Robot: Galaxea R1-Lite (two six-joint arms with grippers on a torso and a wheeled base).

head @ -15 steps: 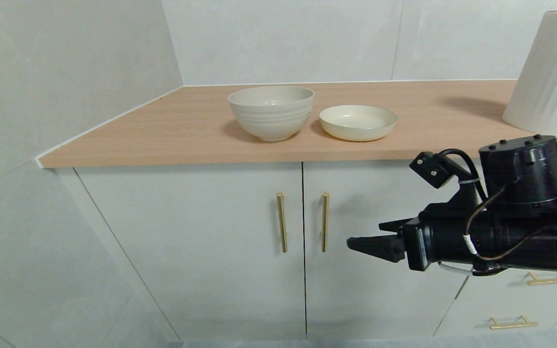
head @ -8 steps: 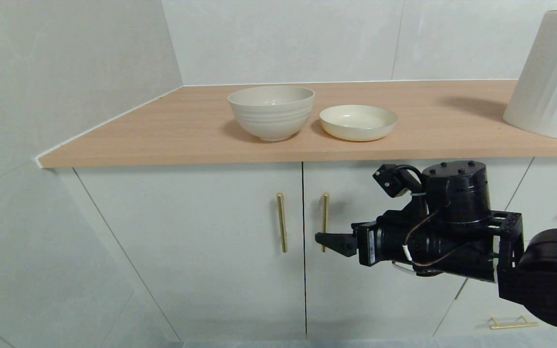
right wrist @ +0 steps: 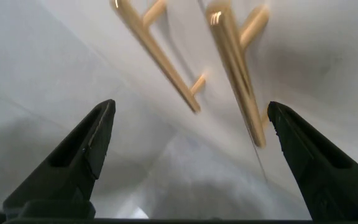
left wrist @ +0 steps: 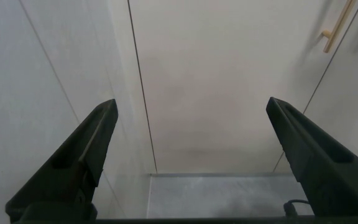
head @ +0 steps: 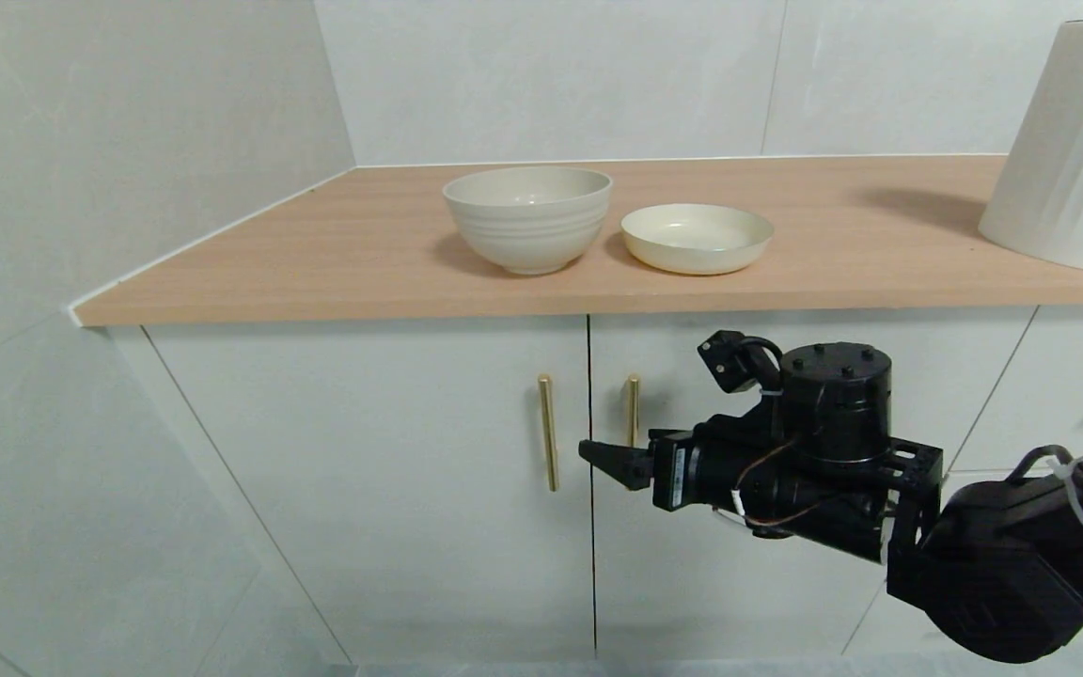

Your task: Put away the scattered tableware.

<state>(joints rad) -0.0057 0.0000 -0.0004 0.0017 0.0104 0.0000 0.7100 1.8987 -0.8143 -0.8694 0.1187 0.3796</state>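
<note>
The right tool has slid from the right of the frame to the centre, its jaws spread wide and empty, tips now at the right door's handle. That suggests the cupboard gets opened first. The bowl and dish sit untouched on the worktop, upper centre, and the left tool is also spread and empty.

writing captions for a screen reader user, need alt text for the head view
The right gripper hangs in front of two closed cabinet doors, beside their brass handles. On the wooden counter above stand a deep bowl and a shallow dish, side by side, with a white lampshade at the right.
</note>
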